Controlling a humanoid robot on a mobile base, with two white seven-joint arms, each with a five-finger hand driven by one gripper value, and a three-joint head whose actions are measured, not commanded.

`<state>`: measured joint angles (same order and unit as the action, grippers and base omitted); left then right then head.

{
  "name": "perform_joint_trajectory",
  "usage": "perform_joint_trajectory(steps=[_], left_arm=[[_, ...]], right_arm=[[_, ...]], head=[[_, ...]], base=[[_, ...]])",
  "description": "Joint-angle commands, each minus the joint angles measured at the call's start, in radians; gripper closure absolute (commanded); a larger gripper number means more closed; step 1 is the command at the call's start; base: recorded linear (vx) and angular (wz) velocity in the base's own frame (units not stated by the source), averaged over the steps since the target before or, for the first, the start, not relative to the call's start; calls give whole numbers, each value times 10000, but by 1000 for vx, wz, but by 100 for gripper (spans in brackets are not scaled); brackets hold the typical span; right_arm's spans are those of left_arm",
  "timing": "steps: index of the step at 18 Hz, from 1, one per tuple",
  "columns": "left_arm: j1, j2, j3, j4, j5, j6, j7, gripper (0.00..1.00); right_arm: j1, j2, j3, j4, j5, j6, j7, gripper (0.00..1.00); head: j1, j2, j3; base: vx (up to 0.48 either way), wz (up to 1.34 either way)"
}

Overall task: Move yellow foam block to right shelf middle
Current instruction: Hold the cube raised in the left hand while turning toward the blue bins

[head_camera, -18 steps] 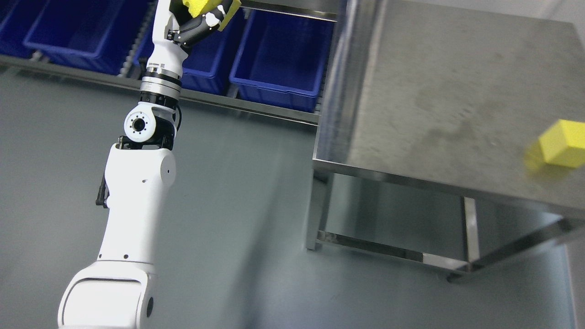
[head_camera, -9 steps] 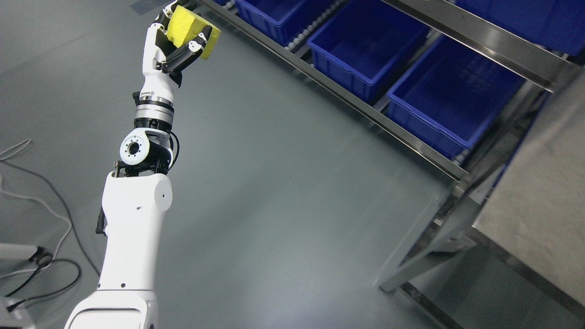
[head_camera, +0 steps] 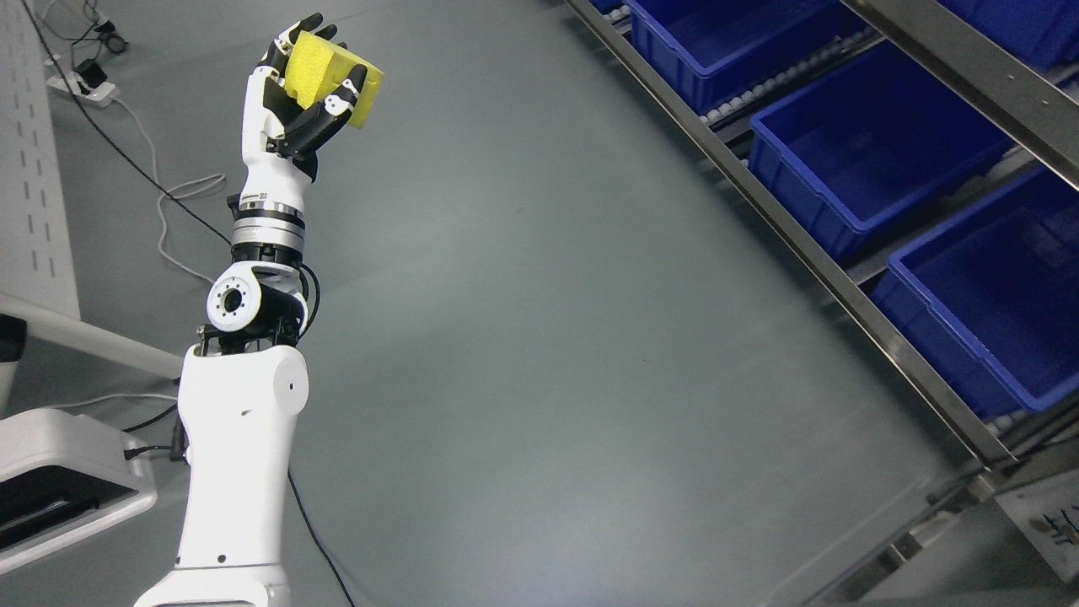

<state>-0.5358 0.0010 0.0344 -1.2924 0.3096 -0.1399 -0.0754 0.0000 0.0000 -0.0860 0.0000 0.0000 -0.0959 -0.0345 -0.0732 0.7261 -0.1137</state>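
Note:
My left hand [head_camera: 308, 88] is raised high at the upper left of the head view, fingers curled around a yellow foam block [head_camera: 330, 69]. The block sticks out to the right of the palm, held over bare grey floor. The white left arm [head_camera: 240, 421] rises from the bottom edge. A metal shelf rack [head_camera: 843, 278] runs diagonally along the right side, well away from the hand. The right arm does not show.
Blue bins [head_camera: 868, 160] sit in the rack's lower level. Cables [head_camera: 181, 202] and a power strip [head_camera: 82, 87] lie on the floor at upper left. A white panel [head_camera: 29, 185] and a white device [head_camera: 59, 485] stand at the left edge.
The whole picture has swung left, so the camera has moved: the steel table is out of frame and the rack has slid to the right. The left hand still holds the block.

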Motion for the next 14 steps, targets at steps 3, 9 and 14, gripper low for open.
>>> perform_joint_trajectory(steps=[3,9,14], left_arm=[[173,164,178,-560,18,-27,2,55],[173,164,116,-560,18,-12,-13,55],[158,164,116,-560,18,-12,-28,55]], right_arm=[[15,-175,1,-175,31,8,8,0],[15,-175,-14,-175,31,8,8,0],[15,-175,1,-175,31,8,8,0]], head=[[0,0,0],[0,0,0],[0,0,0]], base=[[161,384],[256,223],[365,55]])
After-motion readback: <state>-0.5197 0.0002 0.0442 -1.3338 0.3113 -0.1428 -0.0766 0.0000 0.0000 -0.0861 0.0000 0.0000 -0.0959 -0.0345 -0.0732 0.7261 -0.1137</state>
